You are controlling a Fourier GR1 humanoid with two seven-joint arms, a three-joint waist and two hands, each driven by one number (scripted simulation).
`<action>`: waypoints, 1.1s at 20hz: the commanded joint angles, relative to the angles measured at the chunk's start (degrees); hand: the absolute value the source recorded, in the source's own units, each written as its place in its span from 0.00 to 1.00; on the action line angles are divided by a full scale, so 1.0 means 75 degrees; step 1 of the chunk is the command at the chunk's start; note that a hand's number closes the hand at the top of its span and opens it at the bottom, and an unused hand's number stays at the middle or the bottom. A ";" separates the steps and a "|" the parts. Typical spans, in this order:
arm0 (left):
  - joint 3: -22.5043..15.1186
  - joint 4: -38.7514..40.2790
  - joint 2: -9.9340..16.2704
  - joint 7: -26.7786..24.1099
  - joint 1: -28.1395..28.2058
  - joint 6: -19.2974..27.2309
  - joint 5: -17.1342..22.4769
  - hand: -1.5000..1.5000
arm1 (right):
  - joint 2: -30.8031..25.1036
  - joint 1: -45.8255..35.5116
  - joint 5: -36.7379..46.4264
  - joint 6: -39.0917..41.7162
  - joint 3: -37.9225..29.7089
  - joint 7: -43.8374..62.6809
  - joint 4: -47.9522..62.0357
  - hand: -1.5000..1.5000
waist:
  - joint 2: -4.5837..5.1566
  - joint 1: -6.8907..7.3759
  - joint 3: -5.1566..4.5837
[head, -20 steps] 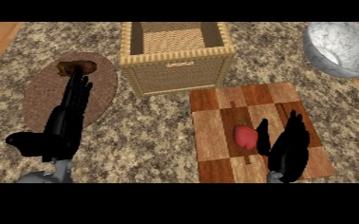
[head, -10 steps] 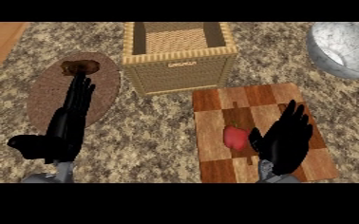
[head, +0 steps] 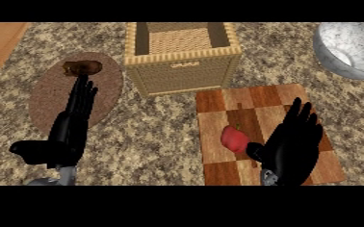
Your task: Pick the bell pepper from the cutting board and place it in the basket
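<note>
On the cutting board (head: pixel 263 110) at lower right, the red bell pepper (head: pixel 233 138) lies near the board's left edge, with bare wood above it toward the far edge. The right hand (head: pixel 292 144) sits just right of the pepper, fingers straight and spread, thumb reaching toward the pepper's lower side; it grasps nothing. The basket (head: pixel 181 69) stands beyond the board's upper left corner, its open top unobstructed, a strip of counter between its front wall and the board. A grey bowl (head: pixel 341 48) shows at the upper right edge. At left, the left hand (head: pixel 68 130) rests released, fingers straight, pointing up over a brown plate (head: pixel 50 96) that holds a dark brown item (head: pixel 83 68). Compared with half a second ago, the right hand has come slightly closer to the pepper, which has been nudged left and tipped, while the left hand and the basket are unchanged.
</note>
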 commanded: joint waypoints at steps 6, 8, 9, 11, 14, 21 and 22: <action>-0.0029 -0.0224 0.0004 0.0016 0.0075 -0.0173 0.0019 0.50 | 0.0053 -0.0328 0.0283 0.1070 0.0009 0.1828 -0.0108 0.00 | 0.0043 0.0081 0.0022; -0.0054 -0.0048 -0.0121 -0.0080 0.0029 -0.0098 -0.0054 0.50 | 0.0053 -0.0437 0.0320 0.1195 -0.0075 0.1828 -0.0061 0.00 | 0.0060 0.0060 0.0021; 0.0366 0.0140 0.0087 -0.0114 -0.0079 -0.0347 0.0254 0.50 | 0.0053 -0.0172 0.0383 0.1371 0.0114 0.1828 -0.0330 0.00 | 0.0052 0.0005 0.0015; 0.0100 -0.0010 -0.0016 -0.0005 -0.0107 -0.0172 -0.0015 0.50 | 0.0053 -0.0531 0.0447 0.0978 -0.0089 0.1829 0.0349 0.00 | 0.0078 0.0115 0.0028; 0.0269 0.0103 0.0056 -0.0078 -0.0194 -0.0283 0.0038 0.50 | 0.0053 -0.0363 0.0363 0.1103 -0.0143 0.1829 0.0074 0.00 | 0.0069 0.0059 0.0027; 0.0089 0.0015 -0.0152 -0.0326 0.0257 -0.0259 -0.0089 0.50 | 0.0053 0.0087 0.0375 0.1088 0.0036 0.1830 -0.0260 0.00 | 0.0039 0.0056 0.0027; 0.0145 0.0084 -0.0052 0.0025 -0.0074 -0.0241 -0.0105 0.50 | 0.0053 -0.0021 0.0171 0.0926 -0.0172 0.1830 0.0126 0.00 | 0.0067 0.0050 0.0035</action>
